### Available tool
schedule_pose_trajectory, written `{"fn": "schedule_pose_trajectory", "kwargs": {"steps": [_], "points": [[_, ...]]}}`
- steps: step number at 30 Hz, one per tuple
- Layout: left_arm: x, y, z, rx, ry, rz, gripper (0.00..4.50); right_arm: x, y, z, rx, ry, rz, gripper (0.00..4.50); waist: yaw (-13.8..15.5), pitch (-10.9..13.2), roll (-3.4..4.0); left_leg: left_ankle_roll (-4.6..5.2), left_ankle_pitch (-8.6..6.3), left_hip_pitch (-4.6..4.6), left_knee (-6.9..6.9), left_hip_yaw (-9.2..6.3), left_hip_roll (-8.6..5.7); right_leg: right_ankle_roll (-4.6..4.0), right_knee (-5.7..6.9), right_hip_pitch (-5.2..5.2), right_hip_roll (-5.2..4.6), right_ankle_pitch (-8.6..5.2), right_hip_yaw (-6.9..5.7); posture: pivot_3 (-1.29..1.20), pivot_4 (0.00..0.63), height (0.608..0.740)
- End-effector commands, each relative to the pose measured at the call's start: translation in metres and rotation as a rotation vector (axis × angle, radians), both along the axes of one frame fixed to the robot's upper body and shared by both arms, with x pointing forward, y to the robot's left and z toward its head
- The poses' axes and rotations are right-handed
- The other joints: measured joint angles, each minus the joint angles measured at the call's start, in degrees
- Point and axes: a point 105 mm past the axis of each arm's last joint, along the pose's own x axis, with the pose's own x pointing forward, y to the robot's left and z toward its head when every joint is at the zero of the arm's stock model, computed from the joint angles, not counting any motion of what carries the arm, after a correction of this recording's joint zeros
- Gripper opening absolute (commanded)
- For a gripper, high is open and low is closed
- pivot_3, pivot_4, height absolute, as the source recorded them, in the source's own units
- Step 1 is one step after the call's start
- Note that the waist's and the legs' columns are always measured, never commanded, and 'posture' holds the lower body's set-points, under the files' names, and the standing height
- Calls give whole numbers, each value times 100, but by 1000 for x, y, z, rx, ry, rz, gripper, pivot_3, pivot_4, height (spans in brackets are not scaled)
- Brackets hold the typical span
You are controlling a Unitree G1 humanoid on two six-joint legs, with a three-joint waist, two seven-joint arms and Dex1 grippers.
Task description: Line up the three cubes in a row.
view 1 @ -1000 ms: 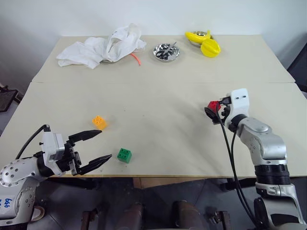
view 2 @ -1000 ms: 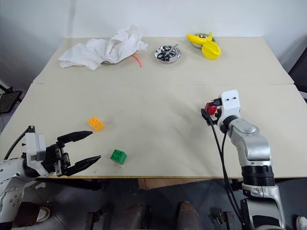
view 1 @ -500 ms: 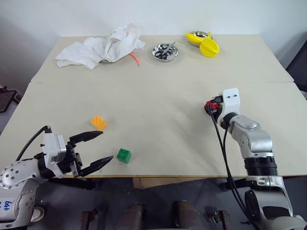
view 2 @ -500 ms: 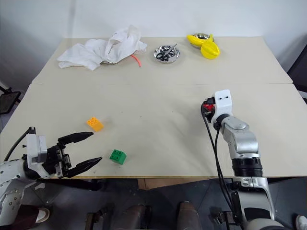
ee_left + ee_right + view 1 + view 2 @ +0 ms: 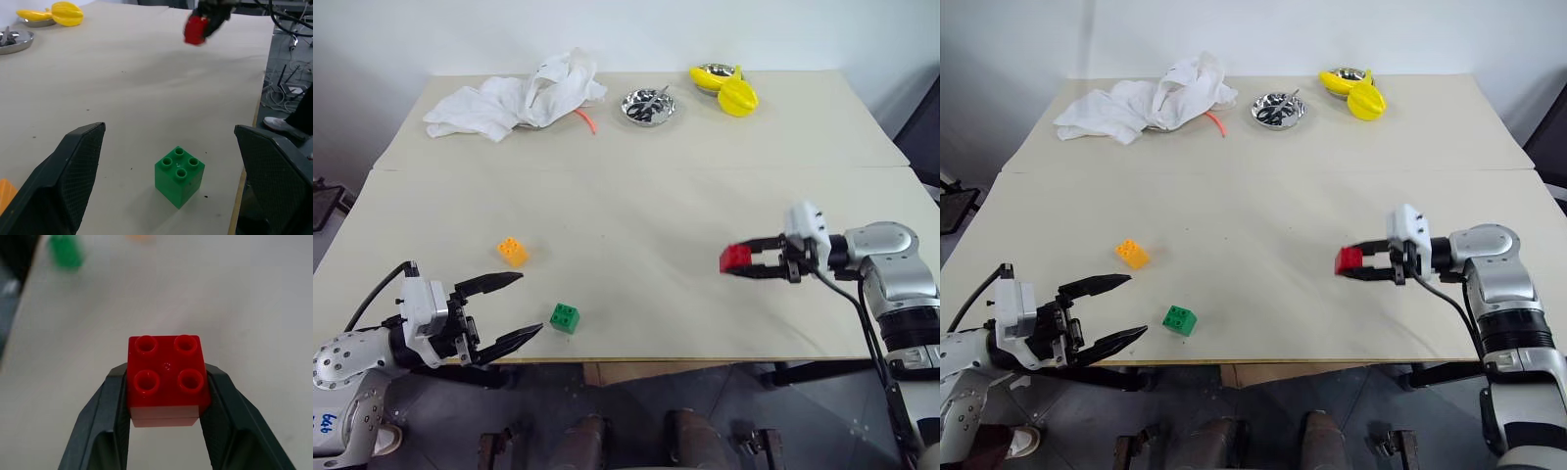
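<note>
At the near left corner of the worktop [image 5: 636, 196], the left end effector [image 5: 514, 307] stands with its two black fingers spread wide and nothing between them. It points level across the surface toward the green cube [image 5: 565, 317], which sits just beyond its fingertips close to the front edge; that pose reads as readiness to take that cube or nudge it into line. A little farther back and slightly to the left, the orange cube [image 5: 513, 252] rests on the worktop, apart from the green one. These two lie near each other, so the row will most likely be built here, and the third cube has to come to them.

At the back edge lie things that play no part: a crumpled white cloth [image 5: 514, 93], a small metal dish [image 5: 648, 106] and some yellow objects [image 5: 728, 90] by a second dish.

On the right, the right end effector [image 5: 742, 262] is closed on the red cube [image 5: 735, 258], pinching it by two opposite side walls. The studded top faces the wrist camera, so the cube looks squarely seated rather than skewed. It is carried clear of the worktop, well apart from the other two, with the fingers pointing leftward toward them, which suits a carry across to the row.
</note>
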Motion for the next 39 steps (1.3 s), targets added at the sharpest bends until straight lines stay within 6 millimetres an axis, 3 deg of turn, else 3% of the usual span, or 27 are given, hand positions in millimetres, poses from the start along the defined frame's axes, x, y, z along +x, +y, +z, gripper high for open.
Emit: {"fn": "schedule_pose_trajectory", "kwargs": {"steps": [1,7,14,19,23,27,28,32,36,39], "points": [[-3,0,2,17,-7,-13,4500,0,1,-1,-40,-23,91,1506,-13,0,0,-1,0,0,-1,2,1,0,0,-1,0,0,1,0,150,740],[-6,2,6,24,3,-13,4500,13,14,-8,-68,-44,137,1506,-35,0,0,-3,0,0,-1,1,4,0,0,-2,1,0,-1,0,150,740],[-7,2,8,31,13,-16,4500,13,21,-23,-116,-3,178,1506,1,0,0,-3,0,0,3,-2,0,0,1,-1,-1,0,-1,0,150,740],[-10,2,9,33,15,-21,4500,21,24,-19,-98,10,151,1506,-11,0,0,-5,0,0,4,-2,3,0,2,-1,2,0,-1,0,150,740],[-11,0,8,33,18,-27,4500,23,23,-15,-81,24,130,2850,-46,0,1,-6,0,0,2,-2,5,0,4,-2,3,0,-1,0,150,740],[-9,3,8,23,1,3,4500,25,16,8,-15,-79,111,4090,-47,1,2,-6,0,0,1,-2,3,0,4,-3,2,0,-1,0,150,740],[-8,7,7,18,0,26,4500,25,12,17,15,-107,100,4423,-40,3,5,-6,0,-1,2,-2,2,0,4,-3,1,0,0,0,150,740],[-8,45,-2,-35,23,232,4500,4,-8,47,164,-181,89,4469,21,3,5,-6,-1,-1,0,-2,3,0,2,-3,0,0,-3,0,150,740],[-12,89,-9,-135,9,505,4500,-23,-30,48,263,-83,24,4469,68,3,3,-6,-6,-2,-5,-13,5,0,-8,1,0,0,-14,0,150,740],[-26,111,-23,-152,31,626,4500,-41,-38,45,331,-113,-42,4469,101,4,2,-2,-8,-6,6,-12,2,0,-12,6,-4,0,-15,0,150,740]]}}
